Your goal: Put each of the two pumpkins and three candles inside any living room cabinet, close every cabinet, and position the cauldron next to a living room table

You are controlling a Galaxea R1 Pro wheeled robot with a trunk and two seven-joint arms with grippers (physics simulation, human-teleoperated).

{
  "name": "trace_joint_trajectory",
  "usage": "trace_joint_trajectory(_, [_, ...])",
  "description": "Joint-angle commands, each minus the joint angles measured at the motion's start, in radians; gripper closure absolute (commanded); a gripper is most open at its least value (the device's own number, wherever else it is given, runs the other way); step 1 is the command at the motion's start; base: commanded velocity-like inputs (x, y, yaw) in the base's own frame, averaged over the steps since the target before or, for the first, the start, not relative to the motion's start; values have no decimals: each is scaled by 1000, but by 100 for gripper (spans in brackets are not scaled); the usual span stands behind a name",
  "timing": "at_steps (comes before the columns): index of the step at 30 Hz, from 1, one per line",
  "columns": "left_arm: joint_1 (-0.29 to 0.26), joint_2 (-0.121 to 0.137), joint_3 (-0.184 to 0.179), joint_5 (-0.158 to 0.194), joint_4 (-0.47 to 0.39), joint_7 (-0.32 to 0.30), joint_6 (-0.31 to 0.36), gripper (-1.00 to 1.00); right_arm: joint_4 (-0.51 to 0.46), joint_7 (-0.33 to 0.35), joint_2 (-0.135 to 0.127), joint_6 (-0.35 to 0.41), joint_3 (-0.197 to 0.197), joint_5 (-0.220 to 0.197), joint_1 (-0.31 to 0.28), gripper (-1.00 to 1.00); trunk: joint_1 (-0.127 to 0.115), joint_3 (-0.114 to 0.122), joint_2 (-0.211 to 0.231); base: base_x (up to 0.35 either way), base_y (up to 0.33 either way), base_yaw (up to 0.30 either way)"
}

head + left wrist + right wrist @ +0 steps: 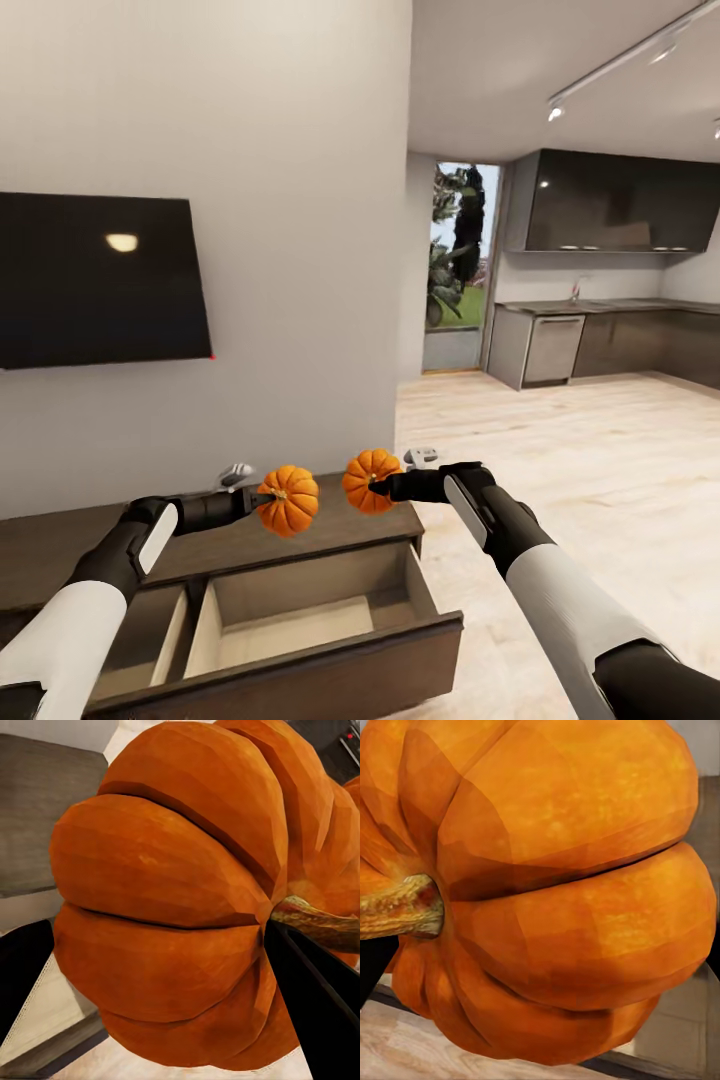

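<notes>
Head view: pumpkins (288, 499) held over open cabinet (300, 610), wood floor (580, 450).

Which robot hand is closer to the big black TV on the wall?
Left. The left gripper hangs below the TV, toward its right edge; the right gripper is farther out to its right.
</notes>
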Motion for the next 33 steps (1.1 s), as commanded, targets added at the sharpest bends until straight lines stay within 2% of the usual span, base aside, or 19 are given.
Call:
trace_joint_trajectory(1, [-1, 0, 2, 3, 0, 0, 6, 100, -1, 0, 0, 5, 0, -4, -1, 100, 0, -1, -1, 21, -19, 274])
trace_joint_trajectory(19, [-1, 0, -1, 0, 0, 0, 5, 100, -1, 0, 0, 6, 1, -3, -1, 100, 0, -3, -1, -21, -33, 267])
trace_joint_trajectory(33, [-1, -2, -1, -2, 0, 1, 5, 100, -1, -4, 1, 6, 2, 0, -1, 100, 0, -4, -1, 15, -32, 34])
